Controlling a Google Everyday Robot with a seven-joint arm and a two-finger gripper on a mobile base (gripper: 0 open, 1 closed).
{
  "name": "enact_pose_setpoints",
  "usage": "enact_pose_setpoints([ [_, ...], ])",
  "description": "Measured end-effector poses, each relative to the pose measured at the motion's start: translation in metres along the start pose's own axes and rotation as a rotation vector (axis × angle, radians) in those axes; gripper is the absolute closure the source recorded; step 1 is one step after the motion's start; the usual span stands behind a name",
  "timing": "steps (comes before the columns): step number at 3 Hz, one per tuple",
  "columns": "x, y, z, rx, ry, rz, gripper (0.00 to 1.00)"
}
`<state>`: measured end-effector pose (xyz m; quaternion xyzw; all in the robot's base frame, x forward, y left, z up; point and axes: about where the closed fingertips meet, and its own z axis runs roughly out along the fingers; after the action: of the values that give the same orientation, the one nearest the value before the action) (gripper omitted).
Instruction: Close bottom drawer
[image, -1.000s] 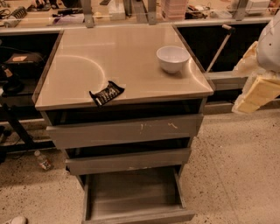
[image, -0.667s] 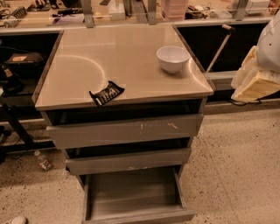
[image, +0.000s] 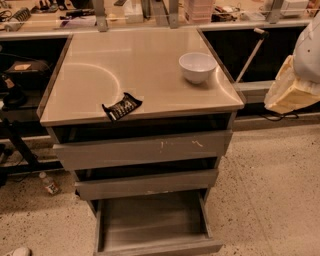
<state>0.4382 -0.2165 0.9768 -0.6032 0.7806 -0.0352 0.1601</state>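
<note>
The bottom drawer (image: 152, 222) of the grey cabinet is pulled far out, showing its flat grey tray, with its narrow front panel at the picture's lower edge. Above it, the mid drawer front (image: 147, 184) and the wide scratched top drawer front (image: 145, 149) each stand slightly out. My gripper (image: 291, 93) shows as a cream-coloured part under the white arm at the right edge. It is higher than the cabinet top, well to the right of the cabinet and far above the bottom drawer, touching nothing.
On the cabinet top (image: 135, 70) stand a white bowl (image: 197, 66) at the back right and a dark snack packet (image: 121, 107) at the front edge. A counter with clutter runs behind. A small bottle (image: 49, 183) lies on the speckled floor at left.
The cream gripper part at the right edge has closed. The drawers, the bowl and the packet have not moved.
</note>
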Motion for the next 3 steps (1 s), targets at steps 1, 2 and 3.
enact_pose_setpoints([
  [1, 0.004, 0.014, 0.013, -0.026, 0.004, 0.018, 1.00],
  [2, 0.011, 0.058, 0.043, -0.093, 0.001, 0.049, 1.00],
  [3, 0.018, 0.107, 0.093, -0.187, -0.010, 0.087, 1.00],
])
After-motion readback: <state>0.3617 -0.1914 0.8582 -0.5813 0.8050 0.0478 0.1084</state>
